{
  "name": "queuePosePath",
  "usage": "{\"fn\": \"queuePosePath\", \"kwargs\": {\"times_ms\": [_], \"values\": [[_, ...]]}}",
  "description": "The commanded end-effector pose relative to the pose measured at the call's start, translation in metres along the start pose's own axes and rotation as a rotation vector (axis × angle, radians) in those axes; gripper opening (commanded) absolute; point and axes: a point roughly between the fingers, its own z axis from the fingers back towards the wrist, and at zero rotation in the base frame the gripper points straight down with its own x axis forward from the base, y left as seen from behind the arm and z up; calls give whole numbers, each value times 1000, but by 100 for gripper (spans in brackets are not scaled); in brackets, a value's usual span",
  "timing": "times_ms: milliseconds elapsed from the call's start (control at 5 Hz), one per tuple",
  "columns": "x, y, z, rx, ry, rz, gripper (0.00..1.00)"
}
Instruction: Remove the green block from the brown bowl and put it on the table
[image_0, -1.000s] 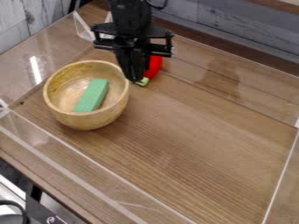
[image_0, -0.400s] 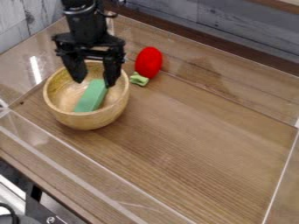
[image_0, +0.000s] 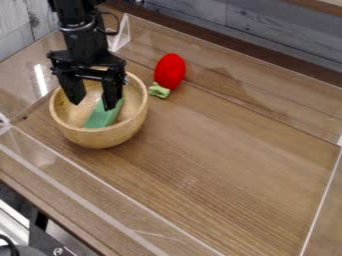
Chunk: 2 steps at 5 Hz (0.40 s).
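The brown bowl (image_0: 96, 131) stands on the table (image_0: 227, 150) at the left. Inside it lies the green block (image_0: 103, 113), leaning against the bowl's inner right side, its upper part hidden by my fingers. My gripper (image_0: 91, 97) points straight down into the bowl, open, with the right finger over the block's far end and the left finger well to its left. Nothing is held between the fingers.
A red rounded object (image_0: 170, 69) with a small lime-green piece (image_0: 159, 92) sits just right of the bowl. Low clear acrylic walls (image_0: 160, 215) run along the table's edges, close to the bowl at the left and front.
My gripper has travelled left from beside the red object to over the bowl, opened wide, and sunk into the bowl over the green block.
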Motion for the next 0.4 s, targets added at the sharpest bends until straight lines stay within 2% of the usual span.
{"fn": "queuePosePath", "kwargs": {"times_ms": [0, 200], "values": [[13, -1, 7, 22, -34, -71, 100], [15, -8, -14, 28, -18, -142, 100]]}}
